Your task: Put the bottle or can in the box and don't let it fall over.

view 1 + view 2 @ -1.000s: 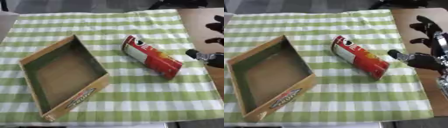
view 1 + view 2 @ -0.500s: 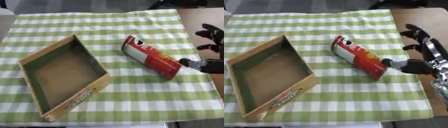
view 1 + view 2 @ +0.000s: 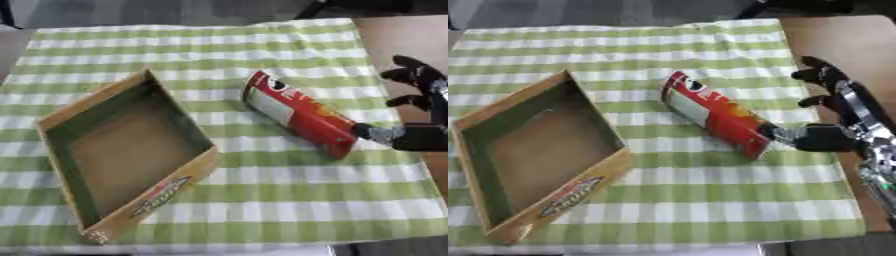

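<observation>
— Can (image 3: 300, 119) position?
— It lies on its side on your checked cloth (image 3: 262, 200), at 3 o'clock from the empty box (image 3: 122, 150).
— Right hand (image 3: 843, 120)?
— Spread wide, thumb above the can's lower end.

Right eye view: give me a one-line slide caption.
Right hand open, thumb above the base of the red chip can lying on its side on the checked cloth, beside the empty cardboard box.

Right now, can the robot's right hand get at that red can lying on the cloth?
Probably yes: the right hand is open beside the red can's near end, its thumb a little above it, nothing between them.
</observation>
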You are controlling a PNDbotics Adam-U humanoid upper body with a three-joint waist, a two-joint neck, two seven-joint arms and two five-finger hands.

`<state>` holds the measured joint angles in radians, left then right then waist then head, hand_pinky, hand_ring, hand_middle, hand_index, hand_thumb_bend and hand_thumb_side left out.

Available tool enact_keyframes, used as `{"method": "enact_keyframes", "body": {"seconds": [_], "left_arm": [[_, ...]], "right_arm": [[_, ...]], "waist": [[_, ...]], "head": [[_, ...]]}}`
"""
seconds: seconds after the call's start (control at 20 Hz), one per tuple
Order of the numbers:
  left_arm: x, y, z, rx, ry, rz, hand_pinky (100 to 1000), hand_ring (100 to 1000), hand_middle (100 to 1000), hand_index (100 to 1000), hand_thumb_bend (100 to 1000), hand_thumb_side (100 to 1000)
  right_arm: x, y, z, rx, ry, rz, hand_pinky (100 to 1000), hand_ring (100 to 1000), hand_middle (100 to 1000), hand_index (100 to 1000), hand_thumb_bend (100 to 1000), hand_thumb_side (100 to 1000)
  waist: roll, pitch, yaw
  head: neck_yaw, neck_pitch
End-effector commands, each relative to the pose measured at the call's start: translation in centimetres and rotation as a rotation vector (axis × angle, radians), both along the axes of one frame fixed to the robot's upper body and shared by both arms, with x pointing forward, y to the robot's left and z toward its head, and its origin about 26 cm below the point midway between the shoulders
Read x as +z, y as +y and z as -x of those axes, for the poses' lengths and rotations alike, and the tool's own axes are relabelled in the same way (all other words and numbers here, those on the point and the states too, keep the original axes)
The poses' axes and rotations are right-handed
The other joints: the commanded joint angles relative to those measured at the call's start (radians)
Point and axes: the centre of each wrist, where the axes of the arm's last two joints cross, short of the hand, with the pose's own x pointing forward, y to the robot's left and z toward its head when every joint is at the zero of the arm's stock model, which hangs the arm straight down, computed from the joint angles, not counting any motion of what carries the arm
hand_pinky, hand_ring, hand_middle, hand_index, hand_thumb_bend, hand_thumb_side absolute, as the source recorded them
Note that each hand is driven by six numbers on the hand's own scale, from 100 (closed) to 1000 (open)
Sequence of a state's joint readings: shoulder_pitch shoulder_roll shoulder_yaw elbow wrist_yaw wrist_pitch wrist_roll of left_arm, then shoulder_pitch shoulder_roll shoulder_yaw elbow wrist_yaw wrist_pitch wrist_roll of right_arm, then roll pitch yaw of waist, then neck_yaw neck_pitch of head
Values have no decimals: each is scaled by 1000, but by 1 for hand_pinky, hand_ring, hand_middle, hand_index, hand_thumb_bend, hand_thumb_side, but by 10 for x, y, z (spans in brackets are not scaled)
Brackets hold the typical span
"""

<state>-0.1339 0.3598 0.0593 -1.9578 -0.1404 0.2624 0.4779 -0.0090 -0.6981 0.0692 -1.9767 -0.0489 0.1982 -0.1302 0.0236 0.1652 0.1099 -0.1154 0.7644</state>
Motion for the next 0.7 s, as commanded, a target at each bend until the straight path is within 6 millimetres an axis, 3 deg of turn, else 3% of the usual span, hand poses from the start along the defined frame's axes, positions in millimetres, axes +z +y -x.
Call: {"method": "enact_keyframes", "body": {"seconds": [0.05, 0.7], "left_arm": [[9, 3, 1, -1, -26, -26, 533, 577, 615, 717, 100, 701], [9, 3, 1, -3, -21, -23, 534, 576, 615, 718, 100, 702]], "right_arm": [[11, 1, 1, 11, -19, 48, 701, 945, 809, 960, 725, 129], [12, 6, -1, 7, 52, 100, 714, 960, 826, 959, 724, 127]], "waist": [[-5, -12, 1], [-5, -12, 2]], "head": [[-1, 6], [-4, 6]]}}
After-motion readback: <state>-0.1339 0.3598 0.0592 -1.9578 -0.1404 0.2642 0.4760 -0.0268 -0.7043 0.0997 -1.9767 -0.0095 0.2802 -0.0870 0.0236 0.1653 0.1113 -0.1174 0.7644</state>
